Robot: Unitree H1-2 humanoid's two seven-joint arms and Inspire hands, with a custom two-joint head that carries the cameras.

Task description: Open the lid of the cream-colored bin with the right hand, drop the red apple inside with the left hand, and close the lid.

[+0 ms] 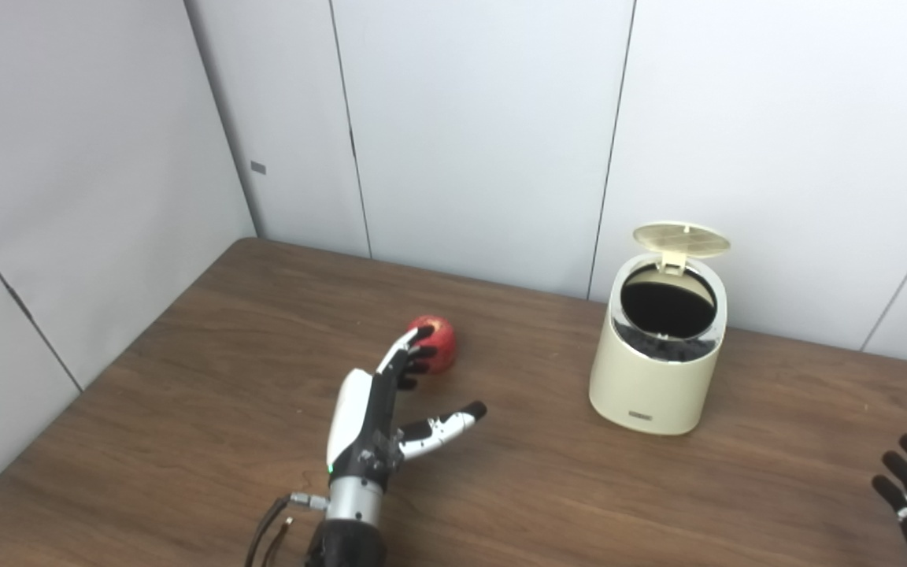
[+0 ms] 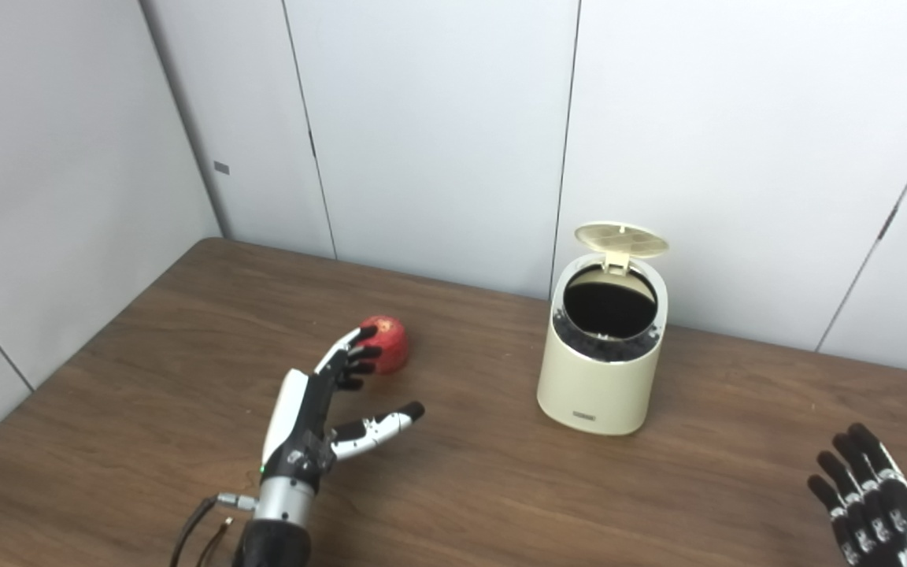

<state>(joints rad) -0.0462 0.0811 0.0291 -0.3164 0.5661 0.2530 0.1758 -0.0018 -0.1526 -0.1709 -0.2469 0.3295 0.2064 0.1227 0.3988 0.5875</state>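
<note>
In the left eye view, the lid [image 1: 681, 239] of the cream-colored bin [image 1: 657, 366] stands already up, so the opening step looks done and the step in hand is, I judge, the taking of the red apple [image 1: 438, 342]. The apple lies on the table [image 1: 186, 378], well apart from the bin and to its left. The left robot hand [image 1: 390, 402] is spread, with the thumb out to the side; its fingertips [image 1: 420, 346] are at the near side of the apple, perhaps touching it, but nothing is held. The next move calls for closing the fingers around the fruit before lifting. In the right eye view, the right robot hand [image 2: 875, 492] waits low at the table's near right corner, fingers apart and empty, far from the bin [image 2: 599, 370].
</note>
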